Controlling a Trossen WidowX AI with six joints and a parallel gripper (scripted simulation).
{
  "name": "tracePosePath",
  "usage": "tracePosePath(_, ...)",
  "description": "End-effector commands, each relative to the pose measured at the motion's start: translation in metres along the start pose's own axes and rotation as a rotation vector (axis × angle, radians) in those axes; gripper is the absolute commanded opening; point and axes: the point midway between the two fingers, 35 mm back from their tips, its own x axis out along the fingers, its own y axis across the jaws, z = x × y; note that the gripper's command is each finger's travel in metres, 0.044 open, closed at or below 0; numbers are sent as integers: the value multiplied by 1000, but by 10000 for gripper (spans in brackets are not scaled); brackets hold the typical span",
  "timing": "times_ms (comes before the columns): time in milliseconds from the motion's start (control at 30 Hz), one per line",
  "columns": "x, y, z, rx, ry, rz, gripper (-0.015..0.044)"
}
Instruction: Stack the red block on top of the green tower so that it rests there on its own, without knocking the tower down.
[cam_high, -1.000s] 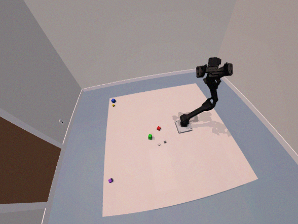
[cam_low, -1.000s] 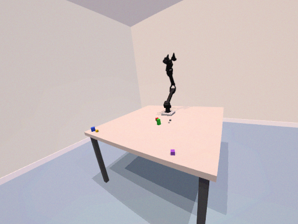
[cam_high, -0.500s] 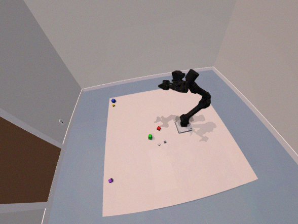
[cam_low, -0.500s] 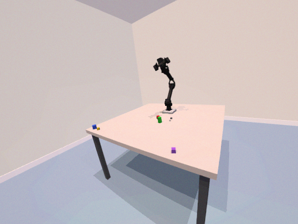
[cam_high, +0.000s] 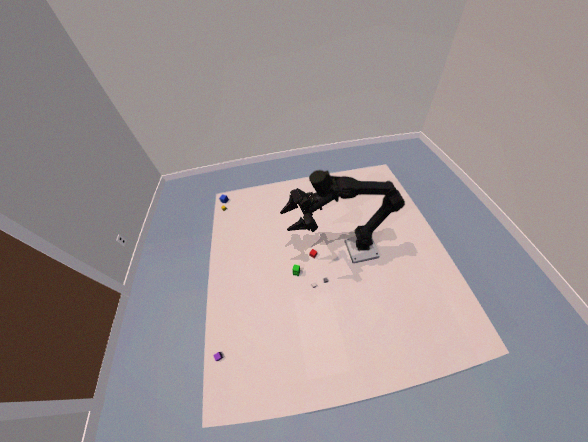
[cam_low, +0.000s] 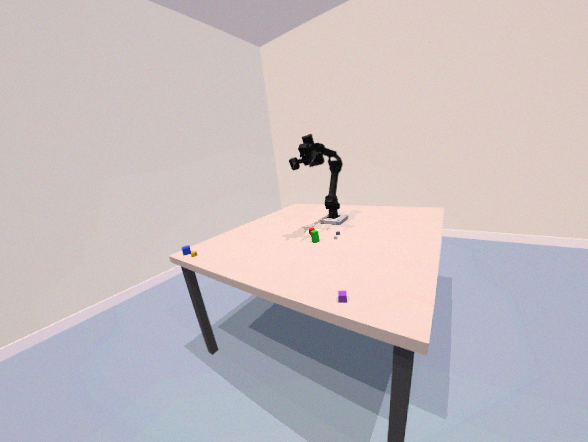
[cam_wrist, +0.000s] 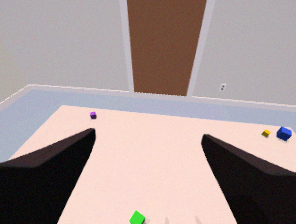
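Observation:
The red block (cam_high: 313, 253) (cam_low: 311, 230) lies on the table beside the green tower, on the side nearer the arm's base; it is not visible in the wrist view. The green tower (cam_high: 296, 270) (cam_low: 315, 236) stands upright on the table, and its top shows at the bottom edge of the wrist view (cam_wrist: 137, 218). My gripper (cam_high: 284, 220) (cam_wrist: 150, 136) is wide open and empty. It hangs high above the table, well above the red block and the tower, with its fingers pointing outward, away from the base. In the exterior view the fingers are too dark to tell apart.
Two small grey blocks (cam_high: 325, 280) (cam_high: 314, 285) lie near the tower. A purple block (cam_high: 218, 356) (cam_low: 342, 297) (cam_wrist: 93, 115) lies near one table corner. A blue block (cam_high: 224, 199) (cam_low: 186, 250) (cam_wrist: 284, 133) and a yellow block (cam_high: 224, 208) (cam_low: 194, 254) (cam_wrist: 266, 133) lie near another corner.

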Motion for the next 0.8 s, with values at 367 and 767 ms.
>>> tracePosePath(367, 35, -61, -242, -489, 948, 114, 440)
tracePosePath(767, 11, -63, -296, -601, 1196, 298, 440)
